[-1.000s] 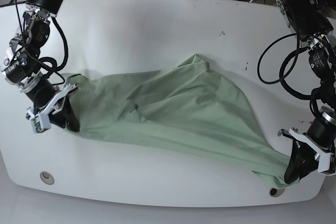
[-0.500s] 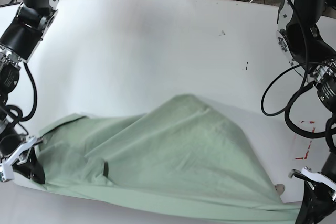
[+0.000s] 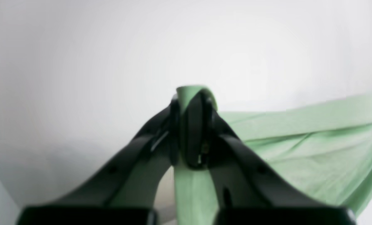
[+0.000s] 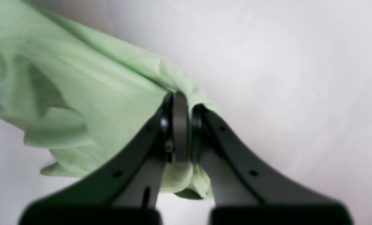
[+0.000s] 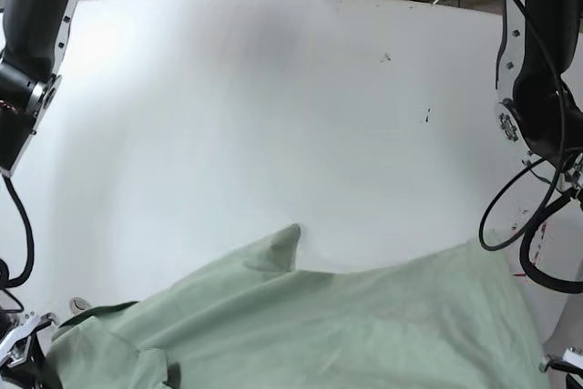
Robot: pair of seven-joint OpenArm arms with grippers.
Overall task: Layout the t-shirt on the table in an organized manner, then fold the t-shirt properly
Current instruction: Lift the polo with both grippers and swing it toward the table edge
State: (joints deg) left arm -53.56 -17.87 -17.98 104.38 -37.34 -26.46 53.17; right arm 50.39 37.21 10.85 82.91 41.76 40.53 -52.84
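Lifting the t-shirt [image 5: 319, 325] toward the near edge of the table [image 5: 273, 107]: a second ago it lay mid-table, now it's held up between my grippers at the near side with the far half bare, so I judge layout is still underway, folding not started. Count: one table, one shirt, two grippers. My left gripper [image 3: 190, 131] is clamped on a narrow fold of green fabric, my right gripper [image 4: 181, 131] pinched tight on a bunched edge, neither jaw set showing any gap.

Plain sage-green t-shirt [image 5: 364, 316], white table [image 5: 255, 97] — dark specks, black fingers [image 3: 192, 131]
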